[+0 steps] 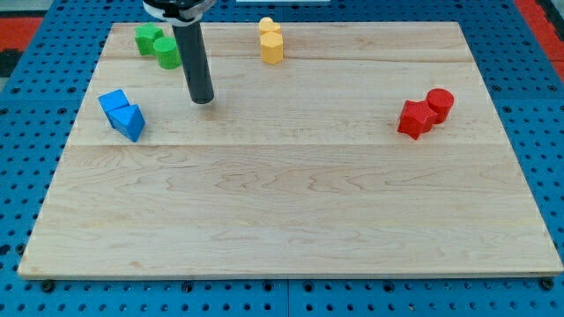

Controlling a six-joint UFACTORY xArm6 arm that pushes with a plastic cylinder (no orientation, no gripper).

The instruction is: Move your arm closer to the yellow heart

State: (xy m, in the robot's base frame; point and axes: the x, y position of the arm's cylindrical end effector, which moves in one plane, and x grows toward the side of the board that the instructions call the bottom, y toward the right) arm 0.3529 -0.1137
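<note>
Since the arm ends in a bare rod, my tip (203, 100) touches nothing; what seems the yellow heart (268, 26) lies up-right, well apart.

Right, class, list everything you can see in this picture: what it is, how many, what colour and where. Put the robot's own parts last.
Wooden board: one, pale wood, fills most of the view.
Pegboard: one, blue with holes, under and around the board.
Green blocks: two, touching, top left of the board; shapes unclear.
Yellow blocks: two, touching, top edge near the middle; which one is the heart is hard to tell.
Blue blocks: two, touching, left side.
Red blocks: two, touching, right side.
Rod: one, dark, upright, between the green and yellow blocks.
My tip: one, on the board, right of the blue blocks, touching no block.
</note>
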